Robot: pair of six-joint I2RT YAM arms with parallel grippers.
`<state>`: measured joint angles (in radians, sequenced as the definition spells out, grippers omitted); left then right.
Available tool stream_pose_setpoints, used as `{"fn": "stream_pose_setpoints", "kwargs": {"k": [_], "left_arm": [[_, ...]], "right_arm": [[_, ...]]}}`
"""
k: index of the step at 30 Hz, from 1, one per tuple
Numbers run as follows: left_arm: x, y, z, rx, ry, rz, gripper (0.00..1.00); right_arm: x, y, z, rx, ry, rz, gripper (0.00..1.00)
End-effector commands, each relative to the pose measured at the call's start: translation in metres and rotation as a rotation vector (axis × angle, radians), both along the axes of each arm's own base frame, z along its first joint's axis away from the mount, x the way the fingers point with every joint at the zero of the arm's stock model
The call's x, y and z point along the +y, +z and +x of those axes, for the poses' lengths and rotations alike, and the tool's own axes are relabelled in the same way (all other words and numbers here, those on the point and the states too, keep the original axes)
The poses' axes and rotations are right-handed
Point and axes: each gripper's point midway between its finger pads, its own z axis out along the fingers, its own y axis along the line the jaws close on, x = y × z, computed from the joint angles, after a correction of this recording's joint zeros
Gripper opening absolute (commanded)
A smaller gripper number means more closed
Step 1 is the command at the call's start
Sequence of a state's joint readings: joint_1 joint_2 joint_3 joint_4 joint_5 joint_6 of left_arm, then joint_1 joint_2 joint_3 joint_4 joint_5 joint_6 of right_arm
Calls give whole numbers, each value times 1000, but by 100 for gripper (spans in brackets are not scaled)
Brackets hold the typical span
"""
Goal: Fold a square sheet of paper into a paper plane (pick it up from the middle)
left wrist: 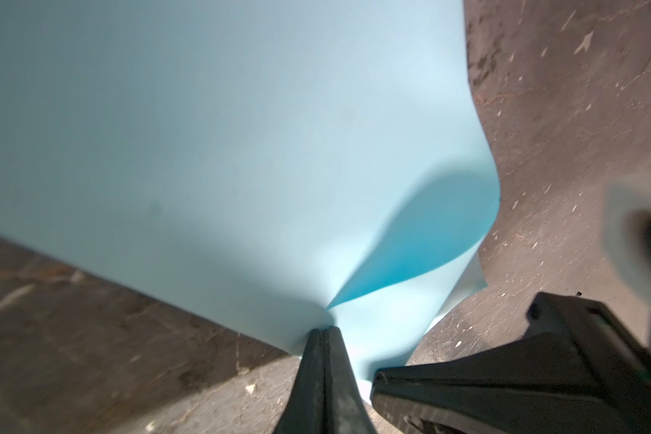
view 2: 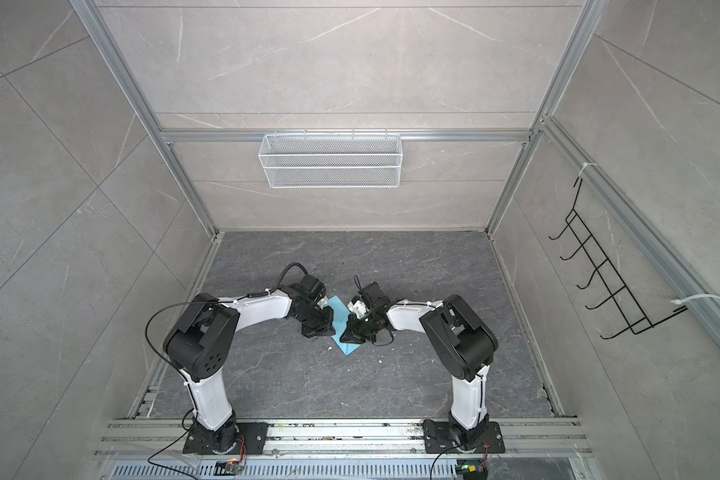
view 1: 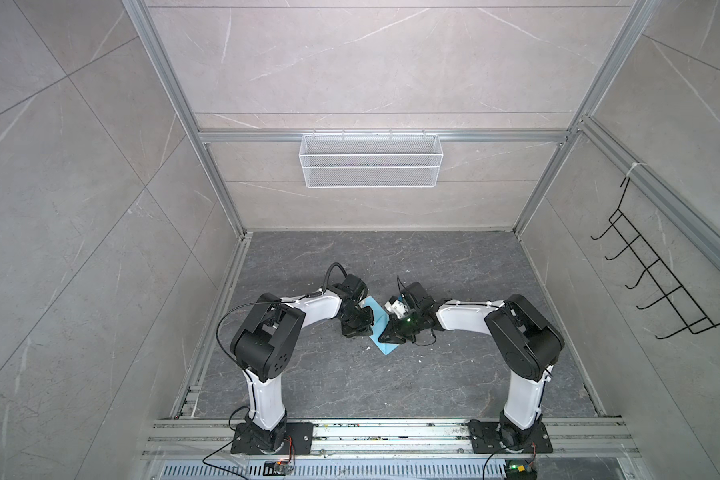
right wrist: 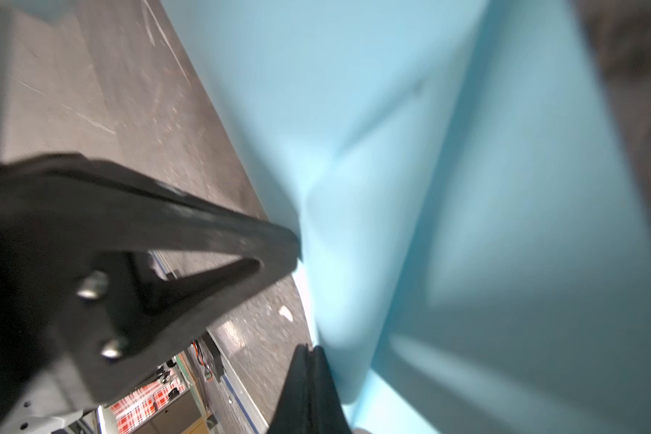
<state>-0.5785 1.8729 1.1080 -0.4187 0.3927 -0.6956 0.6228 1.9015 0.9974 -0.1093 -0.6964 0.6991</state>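
Observation:
The light-blue square sheet of paper (view 1: pixel 386 348) (view 2: pixel 347 348) lies partly lifted and buckled on the dark table, between my two grippers, in both top views. My left gripper (view 1: pixel 370 329) (left wrist: pixel 323 331) is shut, its tips pinching the sheet's near edge, and a fold fans out from them across the sheet (left wrist: pixel 241 150). My right gripper (view 1: pixel 383 338) (right wrist: pixel 309 350) is shut too, its tips at the same edge a short way along, where the sheet (right wrist: pixel 466 225) curls up. Each wrist view shows the other gripper touching the paper. No paper plane shows.
A white wire basket (view 1: pixel 371 166) hangs on the back wall. A black wire hook rack (view 1: pixel 657 270) hangs on the right wall. The dark stone table (view 1: pixel 454 374) carries small white specks. Aluminium rails (view 1: pixel 391 436) run along the front by the arm bases.

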Motion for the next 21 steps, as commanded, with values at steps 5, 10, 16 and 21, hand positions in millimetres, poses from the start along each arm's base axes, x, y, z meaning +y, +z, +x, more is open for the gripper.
{"fn": "stream_pose_setpoints", "kwargs": {"k": [5,10,16,21], "left_arm": [[29,-33,-15,52,-17,168,0],[31,-34,-15,50,-19,182,0],[33,-35,-15,51,-21,190,0],[32,-34,-15,49,-22,189,0]], "right_arm": [[-6,-6,-16,26,23,-19,6],[-11,-10,-21,35,22,-35,6],[-18,-14,-28,44,22,-55,5],[-26,-11,-37,41,41,-70,5]]}}
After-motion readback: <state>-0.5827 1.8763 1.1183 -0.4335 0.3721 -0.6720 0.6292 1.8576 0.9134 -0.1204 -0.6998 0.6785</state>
